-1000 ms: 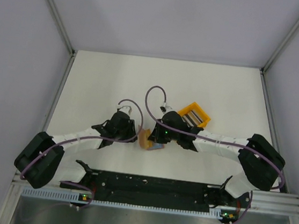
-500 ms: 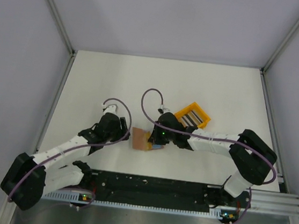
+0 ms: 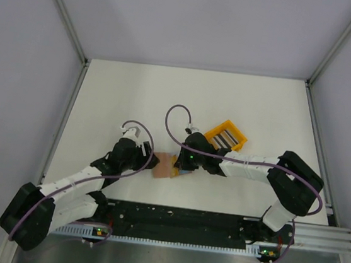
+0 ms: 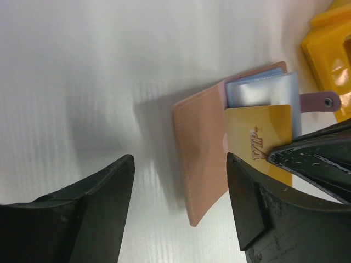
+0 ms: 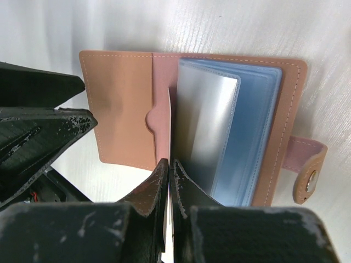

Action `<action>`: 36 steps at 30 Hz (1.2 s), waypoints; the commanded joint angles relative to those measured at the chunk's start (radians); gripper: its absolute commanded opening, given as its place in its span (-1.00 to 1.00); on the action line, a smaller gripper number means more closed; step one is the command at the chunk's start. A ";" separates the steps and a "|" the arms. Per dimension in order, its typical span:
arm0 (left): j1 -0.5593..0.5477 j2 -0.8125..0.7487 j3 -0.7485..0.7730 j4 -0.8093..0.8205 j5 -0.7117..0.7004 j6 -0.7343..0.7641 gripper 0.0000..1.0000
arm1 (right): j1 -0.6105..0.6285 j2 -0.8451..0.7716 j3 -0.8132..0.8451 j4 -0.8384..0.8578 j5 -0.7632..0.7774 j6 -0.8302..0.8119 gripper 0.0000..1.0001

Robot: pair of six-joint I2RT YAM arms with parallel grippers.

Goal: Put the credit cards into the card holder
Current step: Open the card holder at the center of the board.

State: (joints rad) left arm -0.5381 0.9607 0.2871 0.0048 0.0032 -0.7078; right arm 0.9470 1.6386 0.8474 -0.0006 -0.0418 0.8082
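Yellow tray [image 3: 217,127] sits turned at an angle on the white table [image 3: 167,95], a bit right of centre (one corner also pokes into the left wrist view [image 4: 329,52]). Pale grey walls [image 3: 194,19] box the table in, with metal struts [image 3: 65,14] at the corners.

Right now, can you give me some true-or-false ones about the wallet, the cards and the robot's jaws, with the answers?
1. The card holder lies open on the table. True.
2. The left jaws are clamped on the card holder. False: they stand open and hold nothing.
3. The right jaws pinch a gold card. True.
4. The yellow tray is empty. False: cards stand inside it.
5. The holder's snap strap is buttoned shut. False: it sticks out loose at the side.
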 commanded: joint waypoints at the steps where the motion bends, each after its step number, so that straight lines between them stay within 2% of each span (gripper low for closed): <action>1: 0.003 0.042 -0.028 0.193 0.113 -0.005 0.41 | 0.007 0.000 0.018 0.005 0.025 -0.001 -1.00; 12: 0.003 0.138 -0.031 0.294 0.172 -0.010 0.14 | -0.007 -0.005 -0.007 0.036 0.003 0.009 -1.00; 15: 0.004 0.154 -0.028 0.294 0.170 -0.007 -0.05 | -0.008 -0.008 -0.010 0.039 -0.001 0.008 -1.00; 20: 0.003 0.164 -0.008 0.247 0.138 0.008 -0.68 | -0.019 -0.046 -0.010 0.053 -0.020 0.000 -1.00; 23: 0.003 0.165 0.010 0.207 0.127 0.033 -0.86 | -0.030 -0.121 -0.014 0.042 -0.012 -0.009 -1.00; 30: 0.003 0.165 0.035 0.193 0.158 0.059 -0.95 | -0.086 -0.295 -0.063 -0.053 0.083 -0.038 -1.00; 36: 0.003 0.168 0.049 0.184 0.164 0.076 -0.96 | -0.117 -0.298 -0.108 -0.071 0.089 -0.050 -1.00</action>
State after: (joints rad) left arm -0.5373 1.1175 0.2977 0.1875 0.1612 -0.6640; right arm 0.8387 1.3396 0.7708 -0.0357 0.0151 0.7826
